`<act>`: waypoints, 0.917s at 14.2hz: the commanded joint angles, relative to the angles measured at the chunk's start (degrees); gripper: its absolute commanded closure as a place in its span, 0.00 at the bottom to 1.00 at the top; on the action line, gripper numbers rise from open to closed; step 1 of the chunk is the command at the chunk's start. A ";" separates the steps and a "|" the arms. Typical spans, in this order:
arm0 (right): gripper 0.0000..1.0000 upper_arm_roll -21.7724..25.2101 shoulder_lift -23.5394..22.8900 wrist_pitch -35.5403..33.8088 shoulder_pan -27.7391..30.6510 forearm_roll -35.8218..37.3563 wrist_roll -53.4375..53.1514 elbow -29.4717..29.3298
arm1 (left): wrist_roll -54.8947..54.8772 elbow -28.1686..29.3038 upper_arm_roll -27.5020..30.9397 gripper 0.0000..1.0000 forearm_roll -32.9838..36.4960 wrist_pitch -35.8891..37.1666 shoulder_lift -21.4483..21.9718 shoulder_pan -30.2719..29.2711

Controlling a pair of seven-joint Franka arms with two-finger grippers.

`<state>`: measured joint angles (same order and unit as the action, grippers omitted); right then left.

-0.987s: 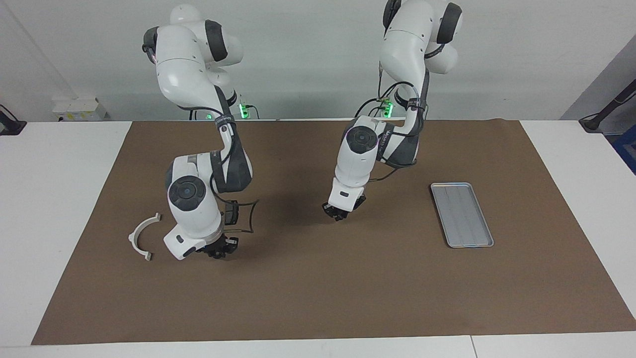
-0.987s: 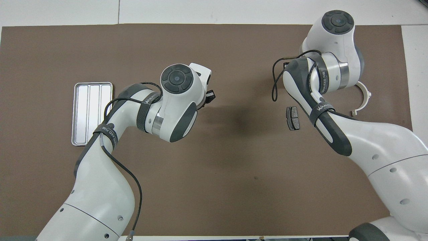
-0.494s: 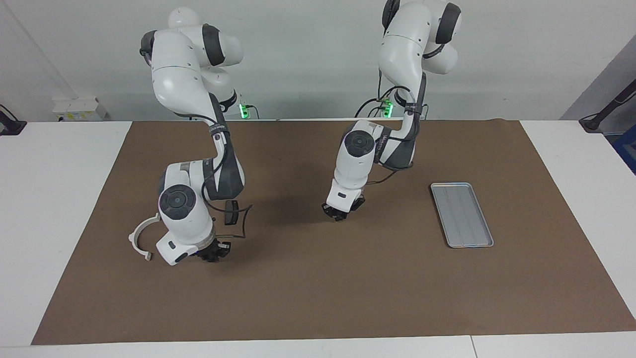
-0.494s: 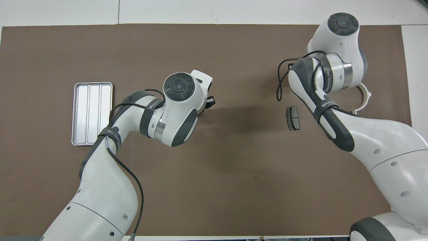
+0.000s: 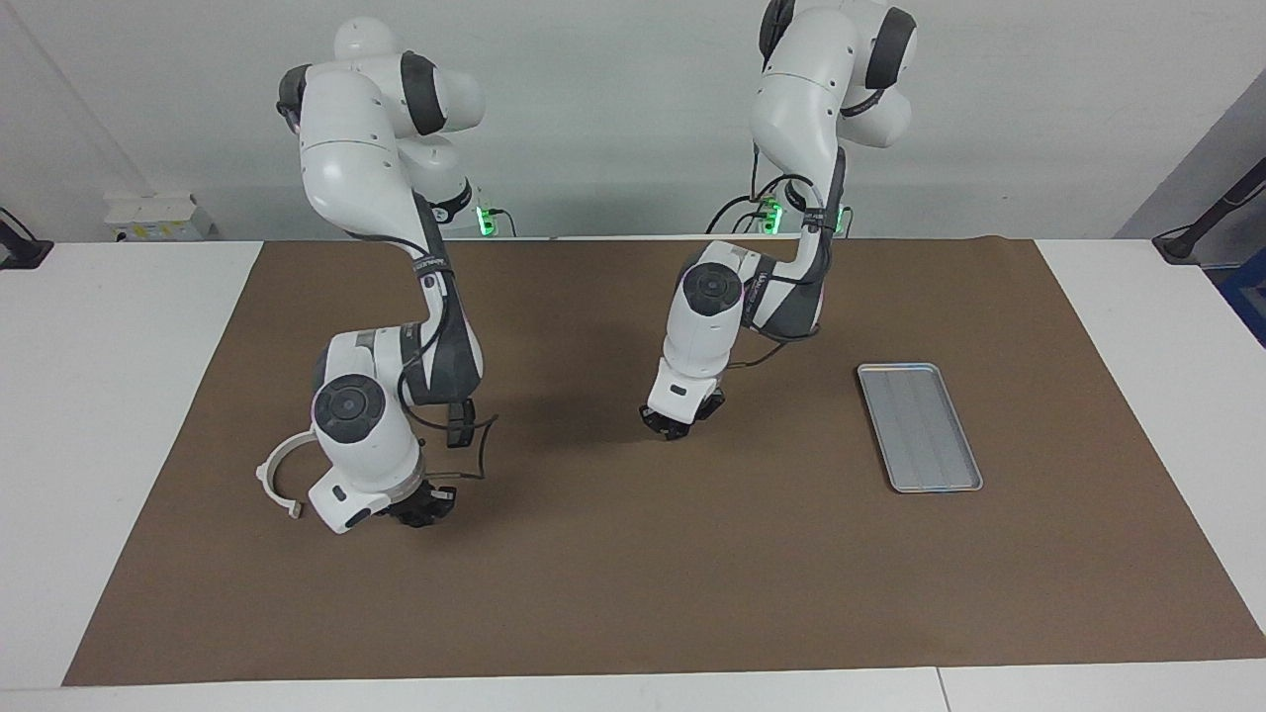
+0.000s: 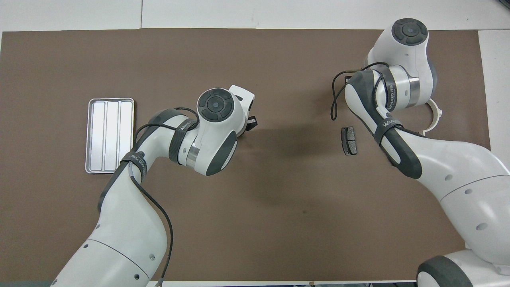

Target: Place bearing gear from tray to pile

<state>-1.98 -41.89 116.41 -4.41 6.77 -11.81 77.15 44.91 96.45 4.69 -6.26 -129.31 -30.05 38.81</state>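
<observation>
Facing view. The right arm's end effector (image 5: 420, 509) sits low over the brown mat (image 5: 633, 593) in the lower left of the frame. Over the last second it has slid toward the pile (image 5: 262, 475) and sunk, so its white wrist now overlaps the white half-ring bracket (image 5: 297, 442). Its fingers stand partly open, most likely holding something, though I cannot tell what. A dark brake-pad piece (image 5: 457, 423) lies just above it in the frame. The left arm's end effector (image 5: 673, 427), fingertips a little apart and most likely holding something, hangs at mid-frame and has only edged a little toward the robots. The tray (image 5: 920, 425) lies at the right of the frame, bare. No bearing gear shows on it or anywhere on the tabletop.

Overhead view. The tray (image 6: 109, 135) lies at the left of the frame, its ribs uncovered. The left end effector (image 6: 251, 121) is near the centre. The right arm's wrist hides its own end effector in the upper right and has crept over the bracket (image 6: 436, 117). One brake-pad piece (image 6: 348, 140) lies clear below it.

With the tray bare and the right arm settling at the pile, placing on the tray does not look close. If the gear is being carried, it is hidden at one of the end effectors.
</observation>
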 commanded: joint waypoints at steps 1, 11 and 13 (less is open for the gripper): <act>0.99 -0.83 0.14 1.89 1.33 -1.06 1.88 1.77 | -0.26 1.02 1.11 1.00 0.46 -1.21 0.07 1.18; 0.00 -0.74 1.81 -5.11 -0.24 -3.52 0.48 0.73 | 0.18 1.90 1.29 0.11 0.37 -1.65 0.34 1.62; 0.00 -0.22 2.60 -9.25 -1.65 -5.70 -1.10 -0.85 | 0.18 0.76 1.64 0.00 0.28 0.97 0.77 1.44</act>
<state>-2.42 -40.93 110.93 -5.01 3.07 -11.97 77.17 44.92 97.07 4.80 -6.14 -129.54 -30.14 39.06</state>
